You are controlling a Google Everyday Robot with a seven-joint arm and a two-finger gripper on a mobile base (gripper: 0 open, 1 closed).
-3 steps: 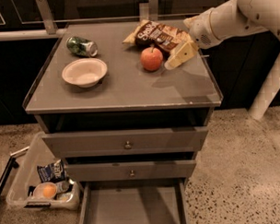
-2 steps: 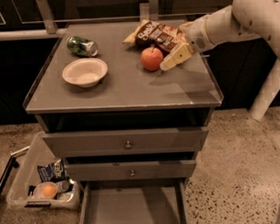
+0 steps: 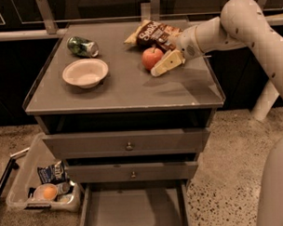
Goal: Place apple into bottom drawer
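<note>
The red-orange apple (image 3: pixel 151 57) stands on the cabinet top, right of centre, just in front of a chip bag (image 3: pixel 153 34). My gripper (image 3: pixel 164 65) reaches in from the right on the white arm and sits low, right beside the apple's front right side, touching or nearly touching it. The apple rests on the top, not lifted. The bottom drawer (image 3: pixel 134 212) is pulled out at the foot of the cabinet and shows a bare grey floor.
A white bowl (image 3: pixel 85 72) and a green can (image 3: pixel 82 46) are on the left of the top. Two shut drawer fronts with knobs (image 3: pixel 129 146) sit above the open drawer. A clear bin (image 3: pixel 27 184) with packets and a pale-orange item stands on the floor at the left.
My gripper has moved left and slightly down, from beside the chip bag to right against the apple. The apple has not moved.
</note>
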